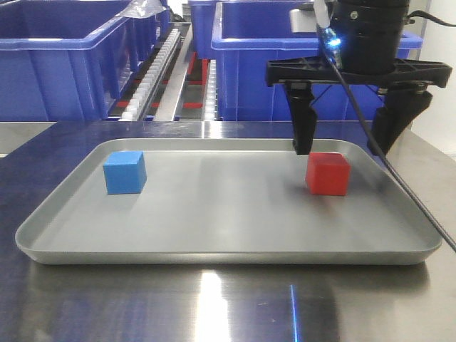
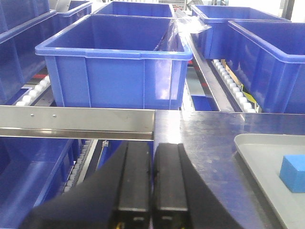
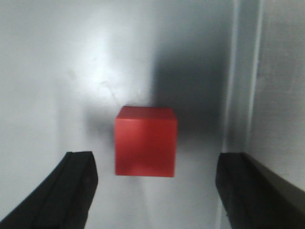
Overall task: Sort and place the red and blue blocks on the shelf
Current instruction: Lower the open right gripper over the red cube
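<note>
- While the right gripper (image 1: 345, 147) hangs above the red block (image 1: 328, 173), its two dark fingers are spread wide, one on each side of the cube, touching and gripping nothing.
- The red block sits flat on the right part of a shallow grey tray (image 1: 214, 254), close to the far rim.
- The right wrist view is soft and blurred. Only the finger ends show, cut off by the lower edge, and it is unclear how high they are above the tray floor.
- The blue block (image 1: 125, 172) rests on the tray's left part, well apart from the red one. In the left wrist view only a corner of it shows at the right edge.
- The left gripper (image 2: 153, 157) is nearly closed, a narrow gap between its fingers, with nothing in it. It does not appear in the front view.
- The shelf (image 2: 76, 122) stands behind the steel table (image 1: 214, 306). Large blue bins (image 2: 114, 67) hide most of its roller rails.
- The right arm's upper part is cropped by the top of the front view, and a black cable crosses the tray's right corner.
</note>
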Available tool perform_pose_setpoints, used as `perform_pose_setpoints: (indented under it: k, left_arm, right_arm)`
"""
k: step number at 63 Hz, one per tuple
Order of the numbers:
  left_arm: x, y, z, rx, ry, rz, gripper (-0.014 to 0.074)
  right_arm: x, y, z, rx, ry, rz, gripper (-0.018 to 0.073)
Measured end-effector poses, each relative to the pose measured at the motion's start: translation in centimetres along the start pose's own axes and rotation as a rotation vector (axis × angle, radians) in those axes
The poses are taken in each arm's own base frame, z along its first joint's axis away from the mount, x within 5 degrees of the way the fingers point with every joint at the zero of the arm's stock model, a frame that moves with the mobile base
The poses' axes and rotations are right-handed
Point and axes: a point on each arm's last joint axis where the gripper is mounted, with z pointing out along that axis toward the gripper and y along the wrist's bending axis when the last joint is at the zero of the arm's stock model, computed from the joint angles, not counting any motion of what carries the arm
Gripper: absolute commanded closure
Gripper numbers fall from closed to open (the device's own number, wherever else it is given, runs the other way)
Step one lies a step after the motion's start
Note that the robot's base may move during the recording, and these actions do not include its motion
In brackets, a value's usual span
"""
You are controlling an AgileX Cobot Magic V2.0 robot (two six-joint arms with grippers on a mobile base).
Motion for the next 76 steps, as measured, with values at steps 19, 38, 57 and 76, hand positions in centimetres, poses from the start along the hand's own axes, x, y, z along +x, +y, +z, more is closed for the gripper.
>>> perform_pose_setpoints:
  k: [19,38,57,76]
  left_arm:
    - [0.0,0.0,0.0,0.0,0.0,0.0,0.047]
    - [0.0,0.0,0.0,0.0,0.0,0.0,0.047]
    - [0.0,0.0,0.0,0.0,0.0,0.0,0.047]
    - [0.0,0.0,0.0,0.0,0.0,0.0,0.047]
  right_arm:
    - [0.0,0.3,0.5,0.001,0.005,-0.005,-0.0065]
    - [-0.1,0.4,1.2,0.002,0.008,-0.006,-0.0065]
    - [-0.1,0.4,2.6,0.022,0.042,0.008,-0.0065]
    - [-0.1,0.4,2.7,0.024,0.046,0.034,-0.0065]
